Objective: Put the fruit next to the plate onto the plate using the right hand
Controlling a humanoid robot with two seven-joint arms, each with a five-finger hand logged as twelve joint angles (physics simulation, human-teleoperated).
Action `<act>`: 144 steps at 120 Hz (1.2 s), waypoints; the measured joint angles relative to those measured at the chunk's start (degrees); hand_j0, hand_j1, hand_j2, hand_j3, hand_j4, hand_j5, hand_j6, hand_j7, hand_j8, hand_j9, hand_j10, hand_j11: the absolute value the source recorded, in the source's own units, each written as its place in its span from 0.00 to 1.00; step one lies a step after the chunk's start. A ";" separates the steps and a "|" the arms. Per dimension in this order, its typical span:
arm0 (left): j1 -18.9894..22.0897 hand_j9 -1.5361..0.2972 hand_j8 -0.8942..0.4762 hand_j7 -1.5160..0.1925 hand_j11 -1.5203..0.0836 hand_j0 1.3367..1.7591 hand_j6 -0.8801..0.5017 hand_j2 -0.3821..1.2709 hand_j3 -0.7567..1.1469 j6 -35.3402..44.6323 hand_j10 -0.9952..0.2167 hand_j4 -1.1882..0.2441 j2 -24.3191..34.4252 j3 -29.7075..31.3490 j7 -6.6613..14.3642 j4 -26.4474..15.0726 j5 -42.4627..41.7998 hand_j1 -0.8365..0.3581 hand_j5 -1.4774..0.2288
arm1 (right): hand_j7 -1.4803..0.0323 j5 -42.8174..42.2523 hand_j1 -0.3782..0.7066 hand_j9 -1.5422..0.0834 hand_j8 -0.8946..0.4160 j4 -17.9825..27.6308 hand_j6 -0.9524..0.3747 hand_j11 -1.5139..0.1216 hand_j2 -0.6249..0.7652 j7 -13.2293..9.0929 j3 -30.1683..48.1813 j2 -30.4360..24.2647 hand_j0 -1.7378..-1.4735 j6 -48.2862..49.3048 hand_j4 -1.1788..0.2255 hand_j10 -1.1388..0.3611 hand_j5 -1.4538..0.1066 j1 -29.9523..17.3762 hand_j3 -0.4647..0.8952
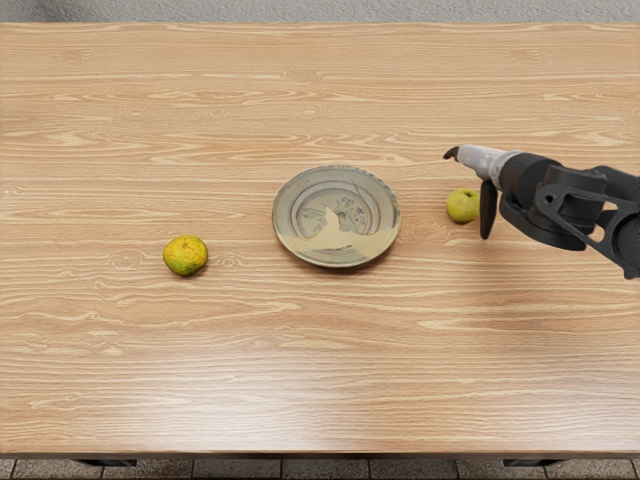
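Note:
A round grey-beige plate (336, 215) lies at the middle of the wooden table. Just to its right sits a small yellow-green fruit (461, 205), a short gap away from the plate's rim. My right hand (480, 185) reaches in from the right edge and hovers right beside that fruit, on its right side. Its fingers are spread: one grey finger points left above the fruit, a dark one hangs down beside it. Nothing is held. A second fruit, orange-green (186, 255), rests well to the left of the plate.
The table's (320, 380) wooden top stretches wide all around. Its front edge runs along the bottom of the view, with floor tiles below.

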 joint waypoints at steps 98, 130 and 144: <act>0.00 0.84 0.65 0.89 0.95 0.76 0.64 0.23 0.40 0.00 0.82 0.83 0.00 0.00 0.01 0.00 0.00 0.99 0.87 | 0.74 -2.32 0.33 0.73 0.47 -0.89 0.50 0.70 0.41 0.00 -0.14 2.06 0.30 -4.03 0.64 0.57 0.70 -2.99 0.34; 0.00 0.84 0.65 0.89 0.95 0.76 0.64 0.23 0.40 0.00 0.82 0.83 0.00 0.00 0.00 0.00 0.00 0.99 0.87 | 0.69 -1.54 0.39 0.68 0.43 -3.41 0.46 0.66 0.40 0.00 0.48 1.68 0.30 -2.37 0.60 0.54 0.66 -2.61 0.34; 0.00 0.84 0.65 0.89 0.95 0.76 0.64 0.23 0.40 0.00 0.82 0.83 0.00 0.00 0.02 0.00 0.00 0.99 0.87 | 0.69 -1.45 0.40 0.68 0.42 -4.79 0.46 0.66 0.40 0.00 0.60 1.76 0.30 -1.80 0.60 0.53 0.65 -2.33 0.34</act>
